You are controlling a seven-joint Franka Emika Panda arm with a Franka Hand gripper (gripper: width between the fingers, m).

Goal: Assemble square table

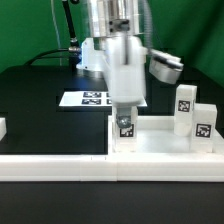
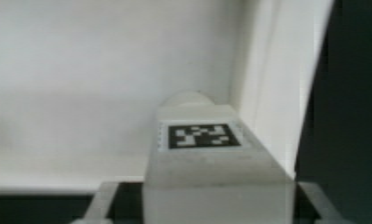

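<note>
The square table top (image 1: 160, 143) is a white tray with a raised rim, lying at the exterior view's lower right. My gripper (image 1: 125, 108) hangs over the top's near corner on the exterior view's left. It is shut on a white leg (image 1: 125, 126) that stands upright with its tag facing the camera. In the wrist view the leg (image 2: 202, 150) fills the space between the fingers (image 2: 112, 197), with the top's pale floor (image 2: 94, 90) and rim (image 2: 272, 80) behind it. Two more tagged legs (image 1: 185, 101) (image 1: 205, 127) stand upright on the top's right side.
Behind the gripper the marker board (image 1: 88, 98) lies flat on the black surface. My wrist camera sticks out from the gripper at the right. A long white bar (image 1: 60, 166) edges the front. A small white piece (image 1: 2, 127) shows at the left edge.
</note>
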